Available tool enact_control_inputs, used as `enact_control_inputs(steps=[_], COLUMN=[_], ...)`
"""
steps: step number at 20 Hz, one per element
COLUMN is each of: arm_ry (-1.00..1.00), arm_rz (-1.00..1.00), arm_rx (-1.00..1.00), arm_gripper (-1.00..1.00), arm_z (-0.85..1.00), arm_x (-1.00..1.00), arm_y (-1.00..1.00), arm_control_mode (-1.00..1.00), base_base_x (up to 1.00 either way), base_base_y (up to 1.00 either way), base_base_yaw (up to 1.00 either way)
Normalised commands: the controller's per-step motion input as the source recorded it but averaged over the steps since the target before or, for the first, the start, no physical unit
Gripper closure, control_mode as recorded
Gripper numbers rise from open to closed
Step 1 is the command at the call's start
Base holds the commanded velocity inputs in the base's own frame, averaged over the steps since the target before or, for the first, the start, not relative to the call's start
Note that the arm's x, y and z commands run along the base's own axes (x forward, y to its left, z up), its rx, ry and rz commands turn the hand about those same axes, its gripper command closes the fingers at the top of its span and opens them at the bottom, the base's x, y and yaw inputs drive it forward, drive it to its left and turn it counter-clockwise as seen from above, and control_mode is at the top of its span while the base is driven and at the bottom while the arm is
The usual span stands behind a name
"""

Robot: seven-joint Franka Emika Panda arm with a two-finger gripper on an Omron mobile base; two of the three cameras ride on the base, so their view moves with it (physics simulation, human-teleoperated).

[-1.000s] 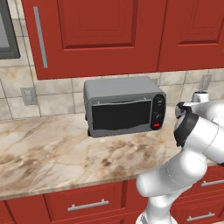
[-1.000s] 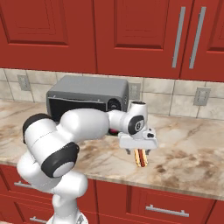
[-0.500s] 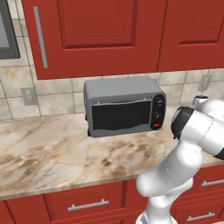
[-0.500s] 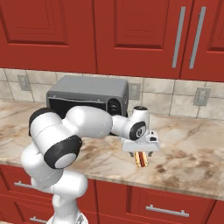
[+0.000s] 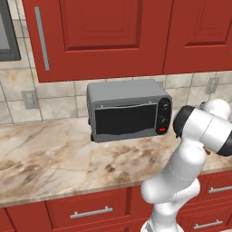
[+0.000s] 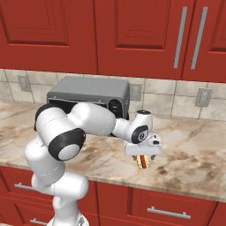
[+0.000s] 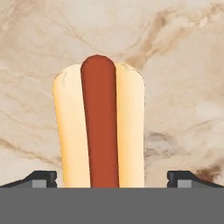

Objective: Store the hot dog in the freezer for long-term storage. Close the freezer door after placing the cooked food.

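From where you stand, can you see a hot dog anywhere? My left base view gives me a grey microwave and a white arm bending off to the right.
Observer: Yes. In the right base view the hot dog sits low over the marble counter, in front and to the right of the microwave.
Operator: Is the pincer anywhere near it?
Observer: The pincer hangs right above it, pointing down.
Operator: So has it grabbed it?
Observer: No. In the hand view the fingertips stand wide apart, with bare counter showing between the right one and the bun.
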Motion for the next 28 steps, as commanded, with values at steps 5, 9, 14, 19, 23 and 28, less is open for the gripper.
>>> enact_control_inputs(steps=[5, 9, 14, 19, 23, 28], arm_ry=[0.00, 0.00, 0.00, 0.00, -0.01, -0.01], arm_rz=[0.00, 0.00, 0.00, 0.00, 0.00, -0.18], arm_rx=[0.00, 0.01, 0.02, 0.01, 0.00, 0.00], arm_gripper=[-1.00, -1.00, 1.00, 1.00, 1.00, 1.00], arm_z=[-0.25, -0.18, -0.18, -0.12, 0.00, 0.10], arm_x=[0.00, 0.00, 0.00, 0.00, 0.00, 0.04], arm_y=[0.00, 0.00, 0.00, 0.00, 0.00, 0.00], arm_control_mode=[-1.00, -1.00, -1.00, -1.00, -1.00, -1.00], base_base_x=[0.00, 0.00, 0.00, 0.00, 0.00, 0.00], base_base_y=[0.00, 0.00, 0.00, 0.00, 0.00, 0.00], base_base_yaw=[0.00, 0.00, 0.00, 0.00, 0.00, 0.00])
